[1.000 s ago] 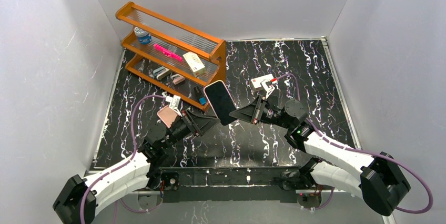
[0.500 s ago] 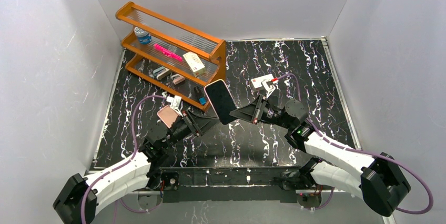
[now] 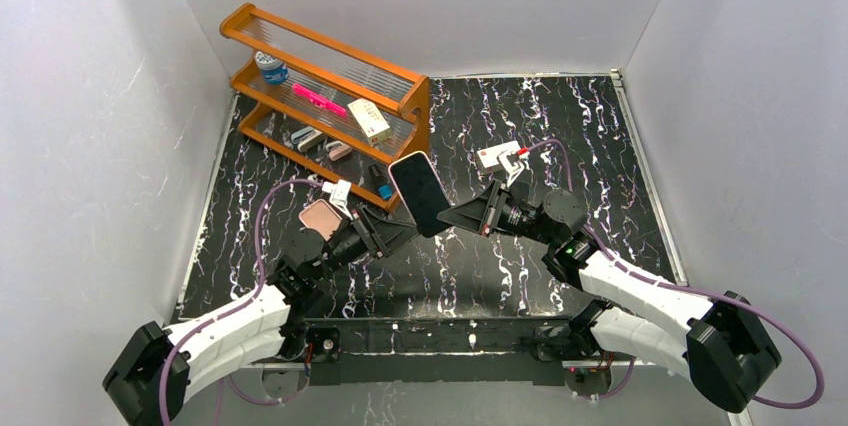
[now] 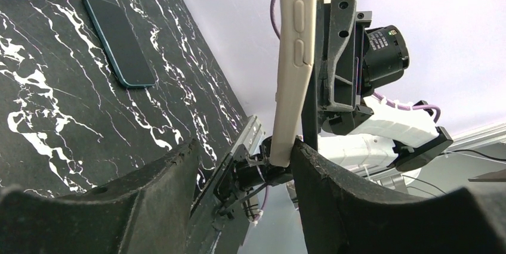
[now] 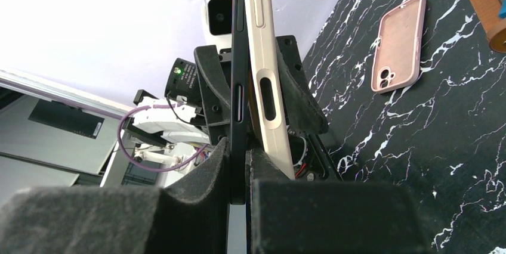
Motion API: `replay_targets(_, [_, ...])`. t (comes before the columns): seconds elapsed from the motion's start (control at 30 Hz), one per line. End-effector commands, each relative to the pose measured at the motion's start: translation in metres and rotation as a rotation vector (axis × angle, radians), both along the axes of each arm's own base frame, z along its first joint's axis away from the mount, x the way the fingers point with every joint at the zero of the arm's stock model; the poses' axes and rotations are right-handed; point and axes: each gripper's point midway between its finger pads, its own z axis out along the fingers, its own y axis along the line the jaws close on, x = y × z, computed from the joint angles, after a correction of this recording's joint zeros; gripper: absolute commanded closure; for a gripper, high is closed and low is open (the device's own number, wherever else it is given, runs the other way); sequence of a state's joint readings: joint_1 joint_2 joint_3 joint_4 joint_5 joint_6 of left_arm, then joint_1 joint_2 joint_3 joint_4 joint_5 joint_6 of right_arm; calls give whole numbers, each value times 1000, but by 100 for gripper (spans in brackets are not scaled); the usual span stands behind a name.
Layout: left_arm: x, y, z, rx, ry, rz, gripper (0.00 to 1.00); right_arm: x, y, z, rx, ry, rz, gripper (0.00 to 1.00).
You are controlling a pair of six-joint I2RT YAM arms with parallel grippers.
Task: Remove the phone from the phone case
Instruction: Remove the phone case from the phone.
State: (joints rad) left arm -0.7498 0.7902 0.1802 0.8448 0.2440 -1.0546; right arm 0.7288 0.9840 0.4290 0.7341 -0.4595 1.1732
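A black phone (image 3: pixel 418 193) in a cream case is held tilted above the table between both arms. My right gripper (image 3: pixel 457 216) is shut on the phone's edge (image 5: pixel 238 105), its pads on either side (image 5: pixel 240 146). The cream case (image 5: pixel 263 69) stands peeled away from the phone along this edge. My left gripper (image 3: pixel 398 230) is open with a wide gap (image 4: pixel 244 146). The lower corner of the case (image 4: pixel 290 87) rests against the inside of its right finger (image 4: pixel 322 176), and nothing touches the left finger.
A pink phone case (image 3: pixel 322 218) lies on the table by the left arm, also in the right wrist view (image 5: pixel 398 44). A dark phone (image 4: pixel 119 40) lies flat on the marble. An orange shelf rack (image 3: pixel 330 96) stands back left. A white box (image 3: pixel 497 155) lies behind the right gripper.
My left arm has shifted slightly, leaving more of the pink case in view. The phone and the right gripper have hardly moved.
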Motion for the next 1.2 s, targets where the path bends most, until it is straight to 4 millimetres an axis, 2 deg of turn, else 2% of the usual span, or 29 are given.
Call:
replay_targets(0.0, [2, -6, 27, -36, -50, -18, 44, -12, 0, 44, 106, -128, 57, 99])
replay_targets(0.17, [5, -9, 48, -74, -84, -16, 45, -13, 2, 37, 91, -108, 77, 99])
replay_targets(0.27, [9, -10, 52, -80, -88, -5, 48, -16, 3, 35, 84, -101, 95, 99])
replay_targets(0.4, [15, -11, 45, -67, -72, 18, 66, -20, 3, 29, 70, -88, 116, 99])
replay_targets(0.53, [20, -8, 26, -33, -41, 48, 88, -21, 0, 29, 64, -91, 102, 99])
replay_targets(0.63, [24, -2, 5, -1, -3, 92, 100, -20, -2, 32, 60, -108, 84, 99])
replay_targets(0.77, [35, 11, -36, 160, 47, 181, 100, -18, -3, 34, 37, -129, 68, 99])
replay_targets(0.9, [50, 48, -89, 412, 148, 364, 100, -15, -6, 30, 5, -131, 35, 99])
replay_targets(0.93, [51, 56, -96, 459, 164, 398, 100, -14, -7, 28, -8, -134, 25, 99])
replay_targets(1.0, [53, 71, -103, 520, 190, 455, 100, -11, -9, 25, -33, -138, 4, 99])
replay_targets(1.17, [55, 93, -103, 593, 222, 544, 100, -2, -17, 12, -129, -160, -59, 99])
